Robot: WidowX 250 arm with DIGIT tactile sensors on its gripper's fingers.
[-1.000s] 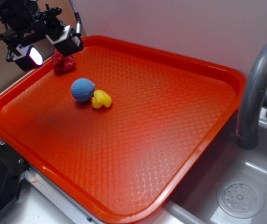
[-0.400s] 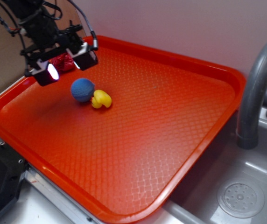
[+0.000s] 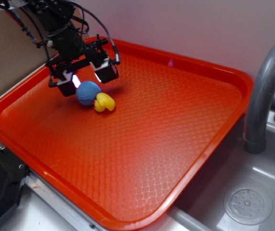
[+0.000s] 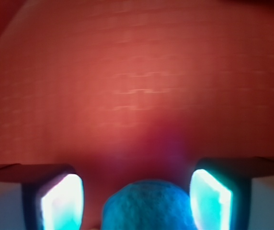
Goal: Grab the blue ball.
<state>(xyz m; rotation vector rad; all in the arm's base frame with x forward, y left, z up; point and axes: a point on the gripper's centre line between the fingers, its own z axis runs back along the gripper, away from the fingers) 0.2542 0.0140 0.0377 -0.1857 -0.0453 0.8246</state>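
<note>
The blue ball (image 3: 87, 93) is a small knitted light-blue ball on the red tray (image 3: 176, 125), at its far left part. It touches a small yellow duck (image 3: 104, 102) on its right. My gripper (image 3: 87, 79) is open and hangs just above and behind the ball, one finger on each side of it. In the wrist view the ball (image 4: 149, 206) sits low between the two glowing pads (image 4: 62, 201), with a gap on the left side only. The gripper (image 4: 137, 199) holds nothing.
A grey tap (image 3: 267, 91) and a sink with a round drain (image 3: 248, 204) lie to the right of the tray. A brown cardboard wall (image 3: 7, 53) stands at the left. The red cloth lump is hidden behind the arm.
My gripper has moved right and down from the tray's far left corner, over the red cloth lump, to just above the blue ball. It stays open. The ball has moved slightly to the right; the duck has not moved.
</note>
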